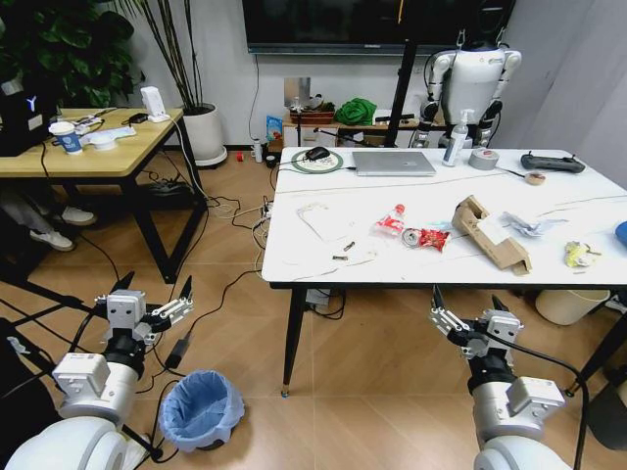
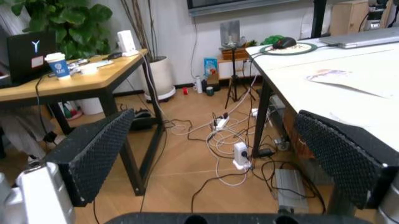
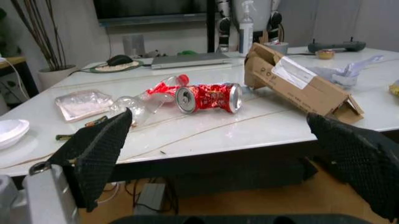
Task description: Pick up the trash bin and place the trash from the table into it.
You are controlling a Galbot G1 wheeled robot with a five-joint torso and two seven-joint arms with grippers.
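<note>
The trash bin [image 1: 201, 408], dark with a light-blue bag, stands on the floor just right of my left arm, near the table's front left leg. My left gripper [image 1: 157, 286] hangs open above and left of it, its fingers [image 2: 100, 154] holding nothing. On the white table [image 1: 294, 266] lies trash: a red-labelled bottle [image 1: 390, 222], a crushed red can [image 1: 428, 237], a torn cardboard box [image 1: 490, 233], crumpled white paper [image 1: 529, 225] and a yellow wrapper [image 1: 578, 255]. My right gripper [image 1: 468, 299] is open below the table's front edge, facing the can [image 3: 209, 98] and box [image 3: 299, 84].
A yellow wooden desk [image 1: 98, 157] stands at the left, with cables [image 1: 235, 211] on the floor between it and the table. A laptop [image 1: 392, 162], spray bottle [image 1: 456, 142] and tape roll [image 1: 484, 159] sit at the table's back. A cream bin [image 1: 573, 305] stands under its right end.
</note>
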